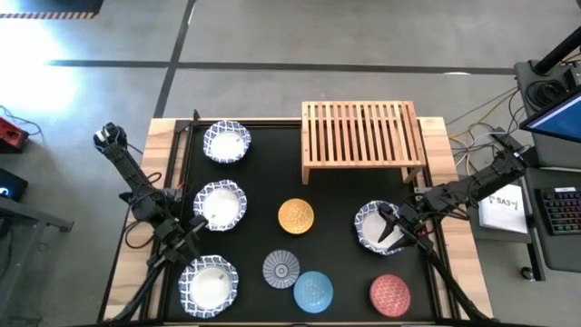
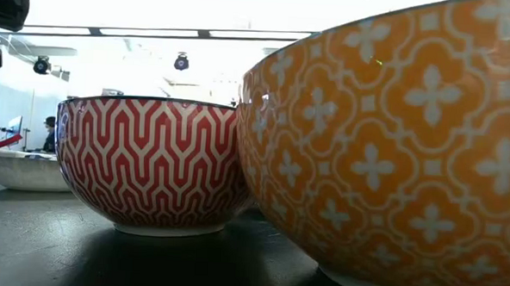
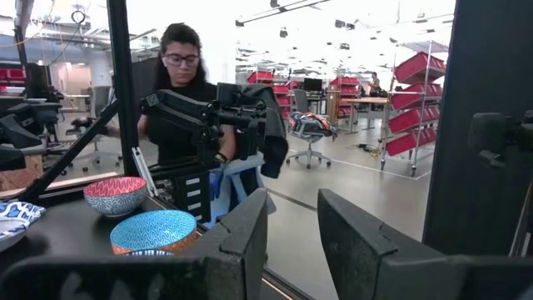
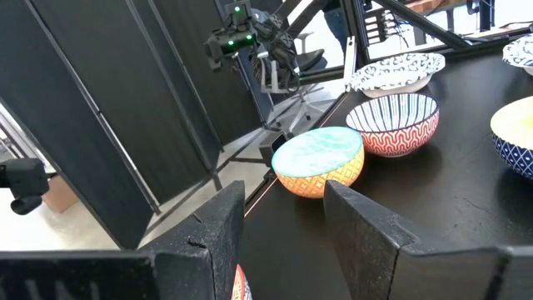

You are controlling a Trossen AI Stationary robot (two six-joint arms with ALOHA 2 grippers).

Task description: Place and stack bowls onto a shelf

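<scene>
Four white, blue-rimmed bowls rest on the black mat: three at the left (image 1: 226, 143), (image 1: 221, 205), (image 1: 209, 283) and one at the right (image 1: 379, 227). The small bowls stand in the near middle: mustard (image 1: 296, 216), grey-blue (image 1: 281, 269), light blue (image 1: 313, 291) and red (image 1: 390, 295). The wooden slatted shelf (image 1: 363, 136) stands at the far side with nothing on it. My right gripper (image 1: 392, 224) is open over the right white bowl. My left gripper (image 1: 192, 232), also open (image 3: 291, 242), sits between the two nearer left bowls. My right gripper hangs over the inside of the right white bowl (image 1: 370, 227). Its own body hides the fingertips, so I cannot tell whether it touches the bowl. Bare mat and the light blue bowl show between its fingers (image 4: 371, 229) in the right wrist view.
A black frame runs along the table's left and right edges (image 1: 172, 173). Cables and a keyboard lie beyond the right edge (image 1: 558, 204). A person (image 3: 179, 92) stands behind the table in the left wrist view. In the low view the light blue bowl's orange wall (image 2: 392, 158) fills the near right.
</scene>
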